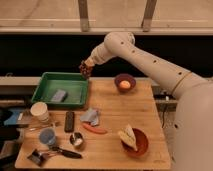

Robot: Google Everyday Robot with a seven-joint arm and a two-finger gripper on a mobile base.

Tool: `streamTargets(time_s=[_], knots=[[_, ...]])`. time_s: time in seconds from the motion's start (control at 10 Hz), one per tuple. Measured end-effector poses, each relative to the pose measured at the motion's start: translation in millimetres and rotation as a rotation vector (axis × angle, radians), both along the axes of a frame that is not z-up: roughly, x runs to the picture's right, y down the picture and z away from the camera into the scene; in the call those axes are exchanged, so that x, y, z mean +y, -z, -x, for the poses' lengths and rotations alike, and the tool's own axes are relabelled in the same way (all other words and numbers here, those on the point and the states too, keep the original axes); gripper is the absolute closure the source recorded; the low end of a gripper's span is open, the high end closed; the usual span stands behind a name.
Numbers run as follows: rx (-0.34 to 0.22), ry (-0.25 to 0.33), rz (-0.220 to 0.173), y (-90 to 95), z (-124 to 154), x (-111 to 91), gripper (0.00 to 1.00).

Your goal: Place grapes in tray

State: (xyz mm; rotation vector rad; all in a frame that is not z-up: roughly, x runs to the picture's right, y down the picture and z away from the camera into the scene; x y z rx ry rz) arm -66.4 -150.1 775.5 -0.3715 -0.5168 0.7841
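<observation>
Grapes [85,69] dark bunch, clamped in closed jaws of gripper [87,66], hanging in air just above tray's far right corner. Tray [42,83] green, shallow; grey block [59,95] lying inside, rest of floor bare. Right of tray: dark bowl [124,81] with orange fruit [124,85]. Step in hand, by judgement: carry, not yet release. Next move calls for shifting left over tray's bare floor, lowering, then opening jaws clear of rim and block.

Warm, dim indoor light; the pale wooden tabletop [110,107] glows evenly (shadows faint), the whole view soft, perhaps slightly blurred.
</observation>
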Motion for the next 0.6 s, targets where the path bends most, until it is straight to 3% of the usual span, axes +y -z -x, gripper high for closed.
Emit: streamTargets(time_s=[0.4,0.6], knots=[[-0.043,0.011,0.051,-26.0,18.0,13.1,1.00],[-0.081,0.026,0.105,-52.7,36.0,28.5,1.00]])
